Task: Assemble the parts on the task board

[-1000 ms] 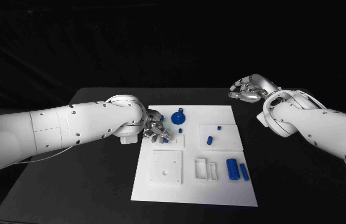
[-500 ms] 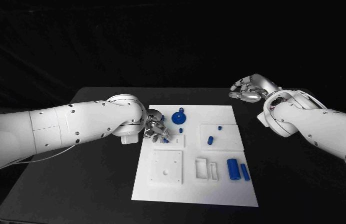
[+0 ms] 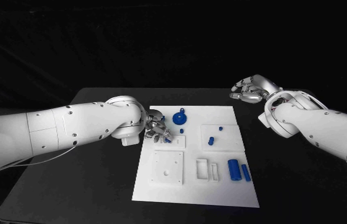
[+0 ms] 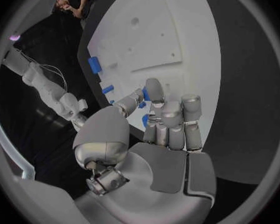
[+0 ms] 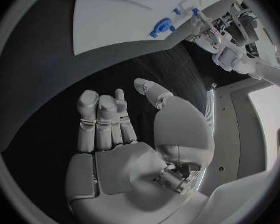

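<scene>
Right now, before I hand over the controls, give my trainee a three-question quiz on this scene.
1. True or false: the right hand holds a blue part.
2. Which hand works at the task board: A) left hand, B) right hand?
3. Fill in: the blue disc lies on the board's ___ half, far or near.

Key: 1 false, it hangs over the black table holding nothing. 2 A. 3 far.
</scene>
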Controlling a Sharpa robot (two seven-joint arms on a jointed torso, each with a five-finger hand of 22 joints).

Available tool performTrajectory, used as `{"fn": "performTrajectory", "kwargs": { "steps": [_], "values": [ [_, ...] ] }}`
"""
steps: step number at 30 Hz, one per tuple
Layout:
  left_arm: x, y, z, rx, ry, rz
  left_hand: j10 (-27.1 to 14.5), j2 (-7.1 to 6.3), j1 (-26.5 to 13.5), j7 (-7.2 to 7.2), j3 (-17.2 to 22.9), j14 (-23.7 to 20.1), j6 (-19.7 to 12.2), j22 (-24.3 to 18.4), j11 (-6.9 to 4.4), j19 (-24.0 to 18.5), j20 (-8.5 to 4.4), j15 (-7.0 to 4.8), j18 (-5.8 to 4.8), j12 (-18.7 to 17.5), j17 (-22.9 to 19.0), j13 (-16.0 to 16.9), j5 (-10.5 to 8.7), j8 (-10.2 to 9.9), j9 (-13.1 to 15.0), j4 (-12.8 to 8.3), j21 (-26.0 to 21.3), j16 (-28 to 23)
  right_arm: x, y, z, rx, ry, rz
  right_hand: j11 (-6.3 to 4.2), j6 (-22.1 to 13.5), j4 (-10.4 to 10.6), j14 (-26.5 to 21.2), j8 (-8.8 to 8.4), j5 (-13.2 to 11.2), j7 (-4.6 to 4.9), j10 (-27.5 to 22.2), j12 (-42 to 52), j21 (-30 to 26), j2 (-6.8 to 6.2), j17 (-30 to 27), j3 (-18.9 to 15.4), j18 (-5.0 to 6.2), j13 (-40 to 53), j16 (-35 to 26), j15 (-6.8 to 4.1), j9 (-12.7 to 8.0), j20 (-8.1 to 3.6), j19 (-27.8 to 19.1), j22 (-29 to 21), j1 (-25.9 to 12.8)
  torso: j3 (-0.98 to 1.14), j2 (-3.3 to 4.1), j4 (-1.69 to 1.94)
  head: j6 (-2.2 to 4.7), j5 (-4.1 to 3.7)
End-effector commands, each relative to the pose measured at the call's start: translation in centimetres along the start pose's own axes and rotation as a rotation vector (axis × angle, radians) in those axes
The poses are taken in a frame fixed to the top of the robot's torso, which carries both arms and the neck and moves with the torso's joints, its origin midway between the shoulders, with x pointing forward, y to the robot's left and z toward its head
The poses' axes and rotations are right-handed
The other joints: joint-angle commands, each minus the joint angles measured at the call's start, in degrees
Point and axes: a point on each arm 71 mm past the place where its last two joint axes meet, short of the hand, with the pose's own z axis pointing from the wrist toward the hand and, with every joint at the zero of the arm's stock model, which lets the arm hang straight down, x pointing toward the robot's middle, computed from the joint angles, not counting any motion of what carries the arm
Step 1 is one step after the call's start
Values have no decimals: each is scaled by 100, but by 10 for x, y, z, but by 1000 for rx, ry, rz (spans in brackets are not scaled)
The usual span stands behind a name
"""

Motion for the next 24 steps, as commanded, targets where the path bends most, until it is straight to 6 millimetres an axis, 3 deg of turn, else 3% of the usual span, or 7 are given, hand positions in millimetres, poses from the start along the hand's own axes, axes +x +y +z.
{"fn": "performTrajectory", "kwargs": {
  "steps": [1,4,15,17,20,24],
  "values": [
    [-2,-4,0,26,-42,-26,58,143,50,34,42,18,93,6,-9,-22,-570,-69,24,-10,9,8,58,46,-16,-78,6,30,2,1,0,-12,15,-3,24,19,-12,-17,-8,32,51,7,19,-36,56,-9,-35,484,-6,8,29,-6,-25,8,79,-8,4,0,-1,6,6],
    [-2,-5,-1,28,-56,-24,74,150,7,24,66,21,127,7,-19,-15,-573,-78,22,-6,16,15,121,56,-33,-98,7,46,2,1,0,-12,15,-3,24,19,-12,-18,-8,33,51,7,19,-36,56,-9,-35,484,-7,8,29,-6,-25,8,79,-8,5,2,-2,5,3],
    [1,-12,0,22,-55,37,161,169,-246,-64,137,48,409,24,-100,34,-593,-149,15,57,69,74,621,185,-62,-207,34,170,2,1,0,-11,17,-2,24,18,-13,-18,-8,38,51,6,19,-37,57,-9,-34,484,-8,8,29,-7,-26,7,79,-7,13,0,-3,-13,15],
    [2,-14,0,23,-47,47,179,177,-311,-92,140,57,496,29,-125,42,-597,-170,14,81,86,90,816,234,-49,-229,41,212,2,1,0,-11,17,-2,24,18,-13,-18,-9,39,51,6,19,-37,57,-10,-34,485,-8,8,29,-7,-26,7,79,-6,14,1,-3,-15,20],
    [4,-15,0,23,-44,52,197,284,-531,-128,142,57,625,43,-168,49,-606,-208,12,150,116,132,1338,325,-19,-361,54,298,2,1,0,-11,17,-2,24,17,-15,-19,-9,44,51,5,19,-37,58,-10,-33,484,-8,8,29,-7,-26,7,80,-5,12,2,-5,-16,27],
    [4,-15,1,23,-53,60,199,337,-683,-144,193,54,665,49,-169,61,-615,-214,10,221,124,174,1625,374,-10,-490,57,354,2,1,0,-11,17,-2,24,17,-18,-19,-9,53,51,5,19,-38,58,-10,-32,485,-9,8,29,-8,-26,7,80,-2,14,0,-3,-18,31]
  ]
}}
